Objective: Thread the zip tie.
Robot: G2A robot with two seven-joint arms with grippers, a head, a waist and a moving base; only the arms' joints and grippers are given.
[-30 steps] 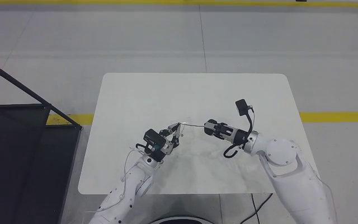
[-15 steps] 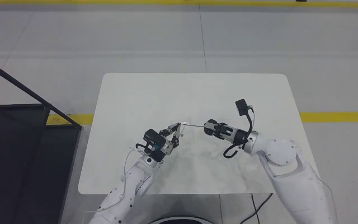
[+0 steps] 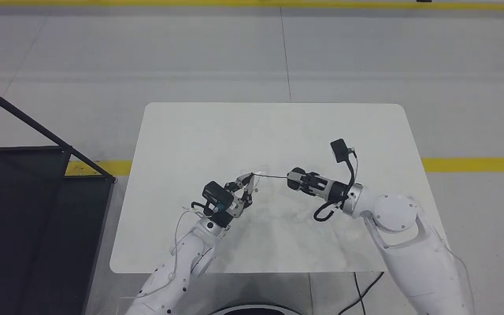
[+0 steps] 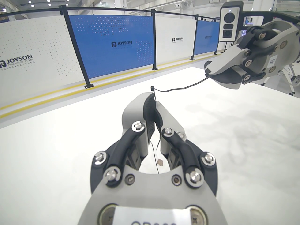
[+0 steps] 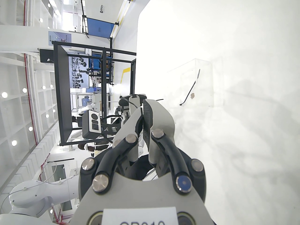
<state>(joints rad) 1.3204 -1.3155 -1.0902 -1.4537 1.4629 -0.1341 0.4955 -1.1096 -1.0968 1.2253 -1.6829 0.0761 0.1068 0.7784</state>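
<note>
No. 1: dark framed screen (image 3: 35, 197). It is set on the floor just off the table's left edge, by the near left corner.

No. 2: table (image 3: 173, 142). It is white with rounded corners. Both grippers are placed near its middle, well apart from the left, right and far edges and somewhat nearer the front edge.

No. 3: left gripper (image 3: 246, 187). Its fingers are pressed together on the zip tie (image 3: 268, 176). In the left wrist view the head (image 4: 152, 87) is seen standing just above the fingertips, and a thin tail is seen hanging between the fingers.

No. 4: zip tie. It is black, held above the tabletop and spanned between the two grippers with a slight sag.

No. 5: right gripper (image 3: 291, 178). It is clamped on the strap's other end, near the left gripper.

No. 6: black strap length (image 5: 188, 92). It is recorded in the right wrist view beside a small brown mark (image 5: 192, 95). Whether it is joined to the held tie cannot be told.

No. 7: yellow floor line (image 3: 465, 164). It is laid past the right edge.
</note>
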